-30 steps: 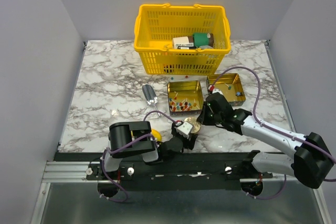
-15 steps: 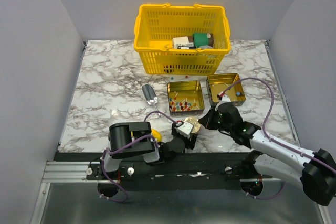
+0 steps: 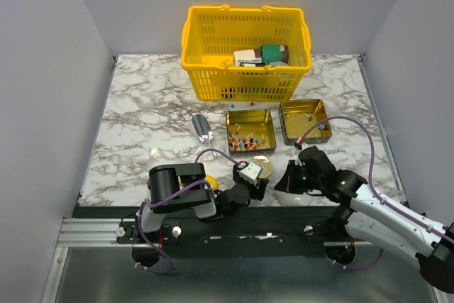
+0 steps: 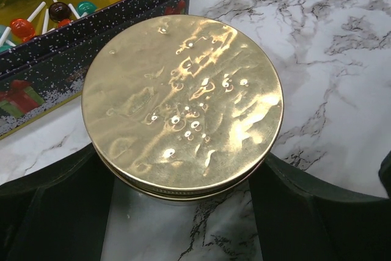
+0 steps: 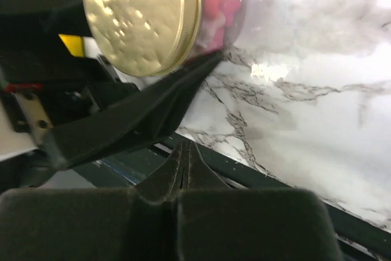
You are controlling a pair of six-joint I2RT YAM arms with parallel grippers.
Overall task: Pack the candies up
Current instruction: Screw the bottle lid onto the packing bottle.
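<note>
A round clear jar with a gold lid (image 4: pixel 183 96) stands near the table's front edge (image 3: pixel 261 168), with pink and white candies (image 5: pixel 217 4) inside. My left gripper (image 4: pixel 182 175) is shut on the jar, one finger on each side (image 3: pixel 258 177). Small multicoloured candies on sticks (image 4: pixel 58 10) lie in an open gold tin (image 3: pixel 250 133). A few more lie in a second open tin (image 3: pixel 303 120). My right gripper (image 5: pixel 186 151) is shut and empty, just right of the jar (image 3: pixel 282 181) and not touching it.
A yellow basket (image 3: pixel 245 51) with boxes stands at the back. A silver scoop (image 3: pixel 202 127) lies left of the tins. A yellow banana (image 3: pixel 211 181) shows behind the left arm. The table's front rail (image 5: pixel 256 175) runs just under my right gripper.
My right gripper has pulled back from the jar's top toward the near right. The left gripper and the jar have stayed in place.
</note>
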